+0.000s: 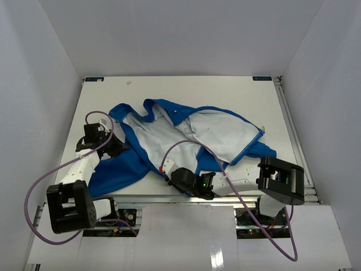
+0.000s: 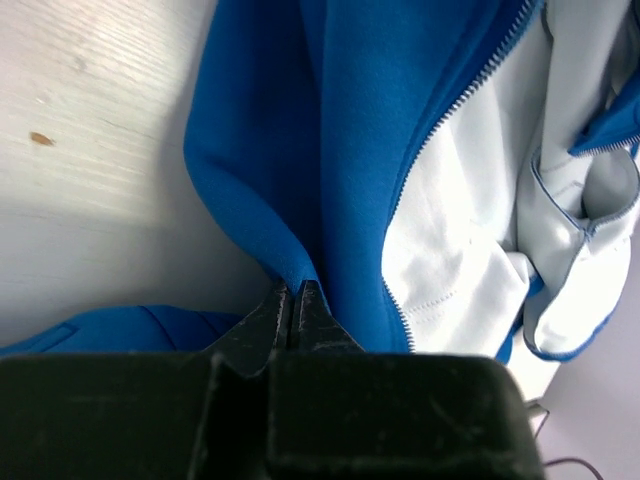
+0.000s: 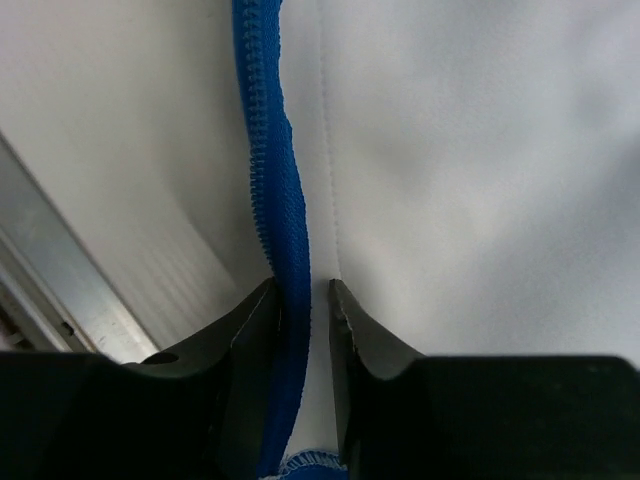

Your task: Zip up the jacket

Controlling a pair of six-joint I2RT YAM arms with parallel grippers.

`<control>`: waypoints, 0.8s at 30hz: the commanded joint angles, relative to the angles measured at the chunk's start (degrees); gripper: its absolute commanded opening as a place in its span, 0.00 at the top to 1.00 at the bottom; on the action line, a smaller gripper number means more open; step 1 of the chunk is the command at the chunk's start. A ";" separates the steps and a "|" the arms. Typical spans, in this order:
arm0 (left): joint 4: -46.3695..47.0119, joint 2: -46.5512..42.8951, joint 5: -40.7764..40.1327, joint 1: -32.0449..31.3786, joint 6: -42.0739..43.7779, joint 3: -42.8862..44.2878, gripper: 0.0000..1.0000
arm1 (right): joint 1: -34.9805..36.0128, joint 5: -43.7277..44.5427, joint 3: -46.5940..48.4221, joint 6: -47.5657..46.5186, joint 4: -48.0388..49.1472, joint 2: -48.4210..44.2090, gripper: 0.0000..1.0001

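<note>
Fingers (image 2: 262, 328) of the left gripper (image 2: 291, 296), we note, are pressed shut, tips against a blue fold of the jacket (image 1: 220, 132), which is spread open on the table (image 1: 186, 90). The right gripper (image 3: 302, 300) has its fingers (image 3: 352, 335) parted, straddling the blue zipper edge (image 3: 275, 180).

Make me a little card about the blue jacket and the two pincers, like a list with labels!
thing: jacket
where: lying on the table
zipped: no, front spread open, pale lining facing up
left pincer: shut on a blue fold of cloth
right pincer: open, one finger on each side of the blue zipper edge, not clamped yet
</note>
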 commanded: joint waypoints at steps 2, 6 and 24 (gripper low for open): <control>3.61 3.94 -4.23 0.21 0.16 3.98 1.00 | -4.01 0.24 1.62 2.26 0.83 -1.84 0.85; 4.13 10.57 -5.47 0.30 0.08 11.46 1.00 | -8.98 -3.81 2.62 3.41 0.01 -4.38 0.92; 6.24 43.95 -8.49 0.03 7.89 48.48 0.70 | -20.15 -29.09 9.94 5.53 0.11 -5.17 0.92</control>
